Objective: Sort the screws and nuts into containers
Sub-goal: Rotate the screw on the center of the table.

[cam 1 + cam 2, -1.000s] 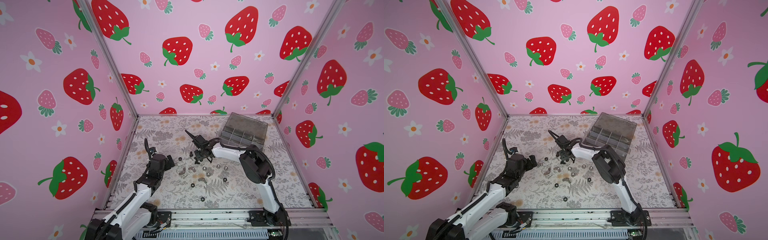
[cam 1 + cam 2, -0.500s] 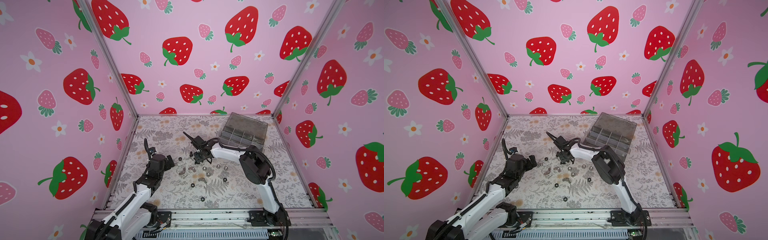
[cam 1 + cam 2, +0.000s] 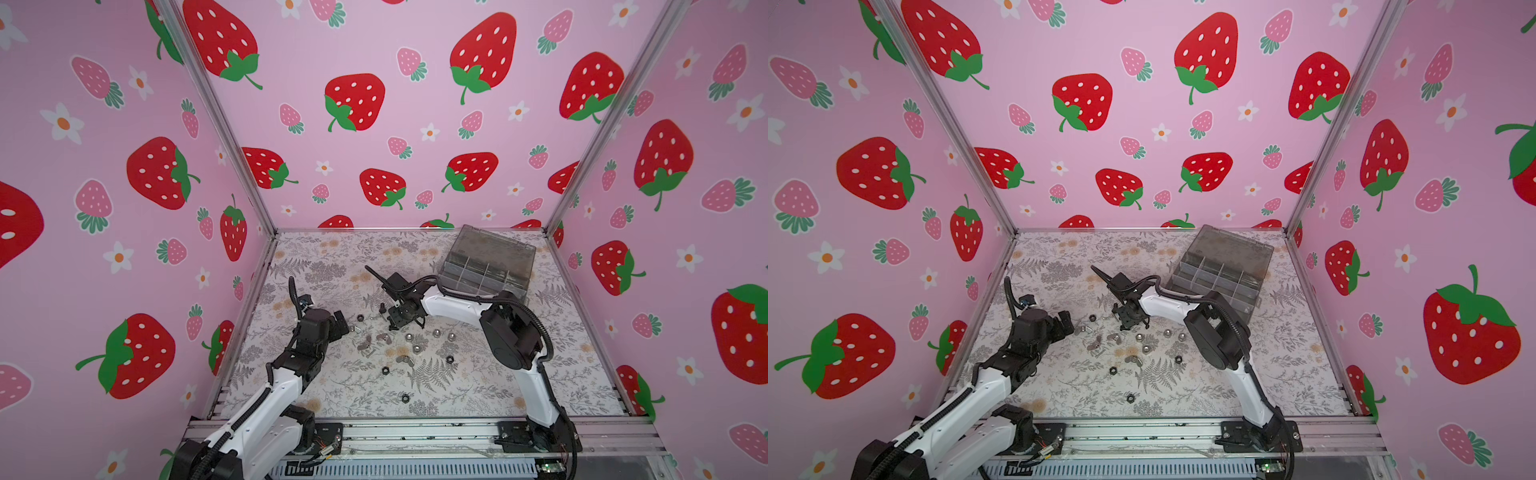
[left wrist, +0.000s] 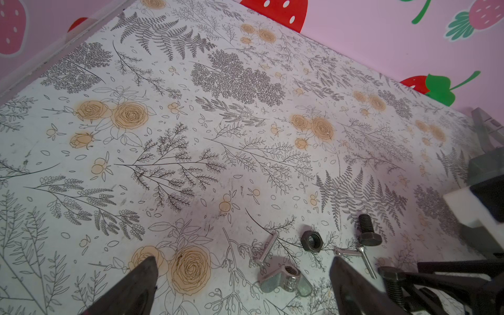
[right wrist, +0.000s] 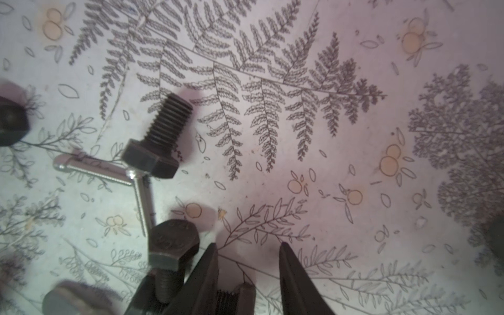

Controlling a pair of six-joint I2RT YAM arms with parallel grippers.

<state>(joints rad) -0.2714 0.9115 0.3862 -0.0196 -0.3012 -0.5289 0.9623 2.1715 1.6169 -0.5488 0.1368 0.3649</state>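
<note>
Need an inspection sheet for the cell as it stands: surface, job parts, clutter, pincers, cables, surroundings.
Surface: floral mat, flat.
Job's things: black hex bolts, silver screws, wing nut, black hex nut, cap nuts loose mid-table; organiser box far right, lid open.
Clutter: nothing seen.
Pincers: left pincer open, empty; right pincer partly open beside the bolts.
Cables: black conduit along right arm.
Surroundings: strawberry-print walls, aluminium frame.

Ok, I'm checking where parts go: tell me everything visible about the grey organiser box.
The organiser box is smoky grey translucent plastic, a tray split by pale dividers into small compartments. Its hinged lid stands open, tilted back. It rests on the floral table, far right, turned askew. Contents cannot be made out; the right arm's cable crosses before its near edge.
</note>
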